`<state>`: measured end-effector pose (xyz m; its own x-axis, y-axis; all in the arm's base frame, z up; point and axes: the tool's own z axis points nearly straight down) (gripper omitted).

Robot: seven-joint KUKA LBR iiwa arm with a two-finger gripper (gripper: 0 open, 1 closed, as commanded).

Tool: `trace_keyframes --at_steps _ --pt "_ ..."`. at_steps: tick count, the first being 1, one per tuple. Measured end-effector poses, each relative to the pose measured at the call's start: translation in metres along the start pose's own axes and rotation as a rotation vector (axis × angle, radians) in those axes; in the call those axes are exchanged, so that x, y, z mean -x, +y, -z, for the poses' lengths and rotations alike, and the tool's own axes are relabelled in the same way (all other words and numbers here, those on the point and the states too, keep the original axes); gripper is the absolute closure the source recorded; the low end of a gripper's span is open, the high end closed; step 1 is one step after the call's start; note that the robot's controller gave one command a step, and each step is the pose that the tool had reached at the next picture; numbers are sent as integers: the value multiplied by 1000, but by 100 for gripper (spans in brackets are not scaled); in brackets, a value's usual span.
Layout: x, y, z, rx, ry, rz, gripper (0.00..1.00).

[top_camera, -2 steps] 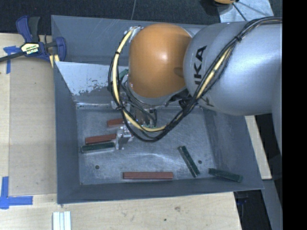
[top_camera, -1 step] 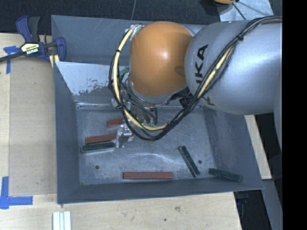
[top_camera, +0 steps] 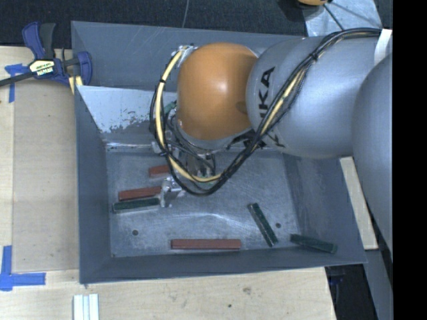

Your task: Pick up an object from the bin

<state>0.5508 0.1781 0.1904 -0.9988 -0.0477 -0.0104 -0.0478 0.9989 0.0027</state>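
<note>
Low over the left half of the floor of the grey metal bin (top_camera: 93,232), my gripper (top_camera: 169,193) hangs with its metal tip right at the floor. I cannot tell from above whether my jaws are apart or together, nor whether anything sits between them.

Right at the tip lies the right end of a dark green flat stick (top_camera: 137,205), which runs off to the left. Just behind it, almost parallel, is a short reddish-brown flat bar (top_camera: 139,194), its right end also beside the tip. These two are the things nearest to me. A small reddish-brown stub (top_camera: 159,171) lies a little farther back, partly under my wrist.

Well apart from these, a long reddish-brown flat bar (top_camera: 205,244) lies along the front edge of the floor. To its right a second dark green stick (top_camera: 262,224) lies tilted, and a third dark green stick (top_camera: 312,244) rests near the front right corner.

Above the tip, yellow and black cables (top_camera: 220,175) loop round my wrist under the rounded orange cover (top_camera: 210,89).
</note>
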Motion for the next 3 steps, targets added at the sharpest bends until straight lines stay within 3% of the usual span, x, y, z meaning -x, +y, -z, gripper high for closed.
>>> trace_keyframes --at_steps 1,2,3 --pt "-1 -11 -108 7 -19 327 100" --pt "-1 -11 -108 7 -19 327 100" --pt "5 -5 82 0 3 392 100"
